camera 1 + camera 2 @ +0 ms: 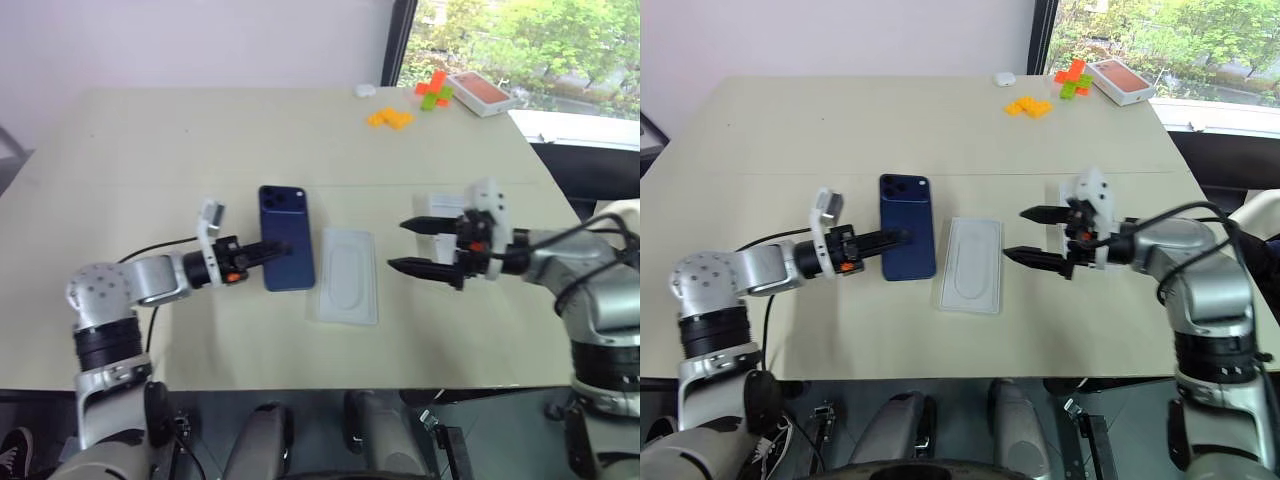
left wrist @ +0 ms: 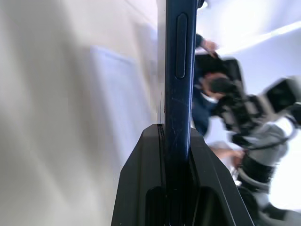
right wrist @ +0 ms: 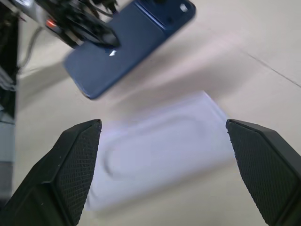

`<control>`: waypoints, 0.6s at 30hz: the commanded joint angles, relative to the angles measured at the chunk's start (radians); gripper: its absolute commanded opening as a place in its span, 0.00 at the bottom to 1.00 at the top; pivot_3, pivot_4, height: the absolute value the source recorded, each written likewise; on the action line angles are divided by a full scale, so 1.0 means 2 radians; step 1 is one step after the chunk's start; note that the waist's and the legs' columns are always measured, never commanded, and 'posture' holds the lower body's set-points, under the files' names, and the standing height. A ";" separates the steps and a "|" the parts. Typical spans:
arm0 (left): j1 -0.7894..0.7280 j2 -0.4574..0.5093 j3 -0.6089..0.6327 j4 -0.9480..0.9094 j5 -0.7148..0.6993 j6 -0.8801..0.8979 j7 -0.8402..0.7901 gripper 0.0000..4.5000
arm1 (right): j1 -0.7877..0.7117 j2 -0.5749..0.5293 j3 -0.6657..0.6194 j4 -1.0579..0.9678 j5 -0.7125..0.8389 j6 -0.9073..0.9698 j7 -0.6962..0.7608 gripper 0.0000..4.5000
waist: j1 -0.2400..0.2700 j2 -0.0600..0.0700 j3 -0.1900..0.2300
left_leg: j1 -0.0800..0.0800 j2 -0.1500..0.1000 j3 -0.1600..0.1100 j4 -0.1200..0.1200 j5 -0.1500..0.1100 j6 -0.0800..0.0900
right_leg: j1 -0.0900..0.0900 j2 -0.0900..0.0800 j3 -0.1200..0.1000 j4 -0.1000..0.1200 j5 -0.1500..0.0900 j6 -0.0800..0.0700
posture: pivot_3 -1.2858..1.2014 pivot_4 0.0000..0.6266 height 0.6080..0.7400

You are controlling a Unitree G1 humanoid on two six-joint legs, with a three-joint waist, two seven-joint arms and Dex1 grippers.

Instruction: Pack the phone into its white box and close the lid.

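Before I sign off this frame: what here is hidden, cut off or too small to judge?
- The phone: its screen side faces away in the head views.
- Something white behind the right gripper, mostly hidden by it; box or lid, unclear.
- Small white object at the table's far edge: too small to identify.
- Left gripper: its far finger, behind the phone.

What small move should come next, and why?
Probably bring the phone gripped in the left gripper to the box's base and release it there; the right gripper, now open and empty, can wait. The flat white thing beside the phone is the box's base.
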 commanded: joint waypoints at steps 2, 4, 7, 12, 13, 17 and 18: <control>-0.015 -0.055 -0.012 -0.001 -0.011 -0.003 0.055 0.00 | 0.042 -0.023 -0.027 -0.030 0.026 -0.027 0.003 0.99 | -0.001 0.000 0.000 | 0.000 0.000 0.000 0.000 0.000 0.000 | 0.000 0.000 0.000 0.000 0.000 0.000 | 0.52 0.24 1.00; -0.015 -0.071 -0.017 0.000 -0.008 -0.007 0.069 0.00 | 0.053 -0.031 -0.023 -0.036 0.024 -0.040 0.000 0.99 | -0.001 0.000 0.000 | 0.000 0.000 0.001 0.000 0.000 0.000 | 0.000 0.000 0.001 0.000 0.000 0.000 | 0.52 0.24 1.00; -0.009 -0.091 -0.027 0.002 0.007 -0.017 0.087 0.00 | 0.045 -0.027 -0.017 -0.034 0.025 -0.043 -0.020 0.99 | 0.000 0.000 0.000 | 0.001 0.000 0.001 0.001 0.000 0.000 | 0.000 0.001 0.002 0.000 0.000 0.000 | 0.52 0.24 1.00; -0.006 -0.098 -0.034 0.004 0.022 -0.021 0.093 0.00 | 0.034 -0.026 -0.005 -0.031 0.026 -0.048 -0.039 0.99 | 0.001 0.000 0.000 | 0.000 0.000 0.001 0.001 0.000 0.000 | 0.000 0.001 0.002 0.000 0.000 0.000 | 0.52 0.24 1.00; -0.007 -0.100 -0.034 0.008 0.022 -0.020 0.092 0.00 | 0.033 -0.026 0.000 -0.029 0.021 -0.053 -0.042 0.99 | 0.001 0.000 0.000 | 0.000 0.000 0.001 0.001 0.000 0.000 | 0.000 0.001 0.002 0.000 0.000 0.000 | 0.52 0.24 1.00; -0.018 -0.102 -0.043 0.021 0.027 0.002 0.090 0.00 | 0.024 -0.024 0.016 -0.027 0.019 -0.061 -0.053 0.99 | 0.002 0.000 0.000 | 0.000 0.000 0.001 0.001 0.000 0.000 | 0.000 0.001 0.002 0.000 0.000 0.000 | 0.52 0.24 1.00; -0.019 -0.101 -0.046 0.027 0.028 0.014 0.091 0.00 | 0.021 -0.023 0.020 -0.027 0.018 -0.062 -0.056 0.99 | 0.002 0.000 0.000 | 0.000 0.000 0.001 0.001 0.000 0.000 | 0.000 0.001 0.002 0.000 0.000 0.000 | 0.52 0.24 1.00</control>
